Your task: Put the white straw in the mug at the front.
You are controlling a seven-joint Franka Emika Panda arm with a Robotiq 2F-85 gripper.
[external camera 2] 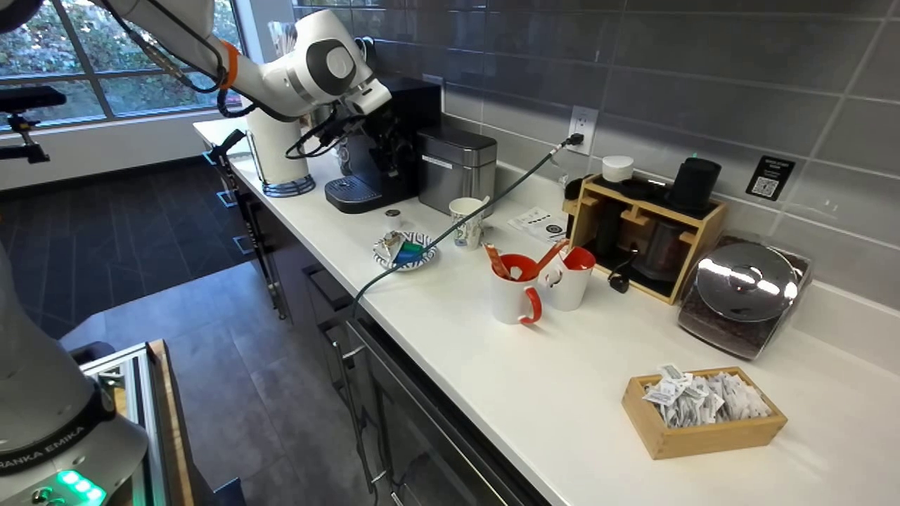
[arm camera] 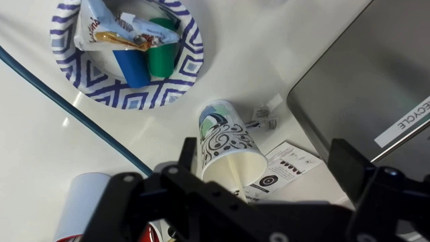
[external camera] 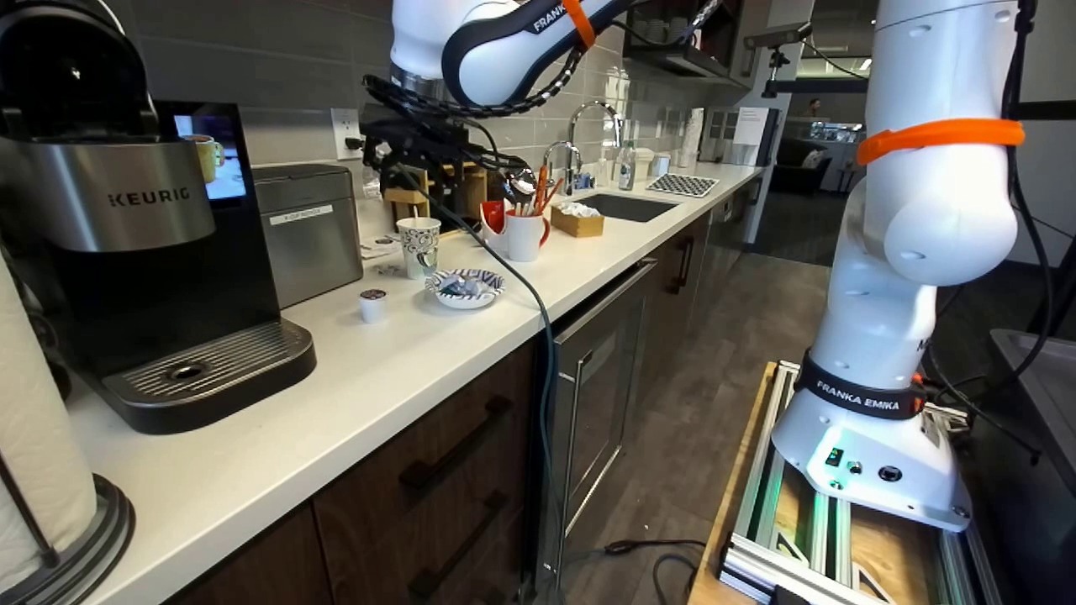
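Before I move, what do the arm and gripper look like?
The arm is mostly white and rounded, with orange bands, black cables and a black base collar lettered FRANKA EMIKA in white. The gripper is black, its jaws blocky, with grey screw heads showing in the wrist view.

The arm (external camera: 496, 59) is outstretched, its pincer (arm camera: 267, 158) parted wide.

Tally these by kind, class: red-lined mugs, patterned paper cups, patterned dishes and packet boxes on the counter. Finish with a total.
Red-lined mugs: 2
Patterned paper cup: 1
Patterned dish: 1
Packet box: 1
Total: 5
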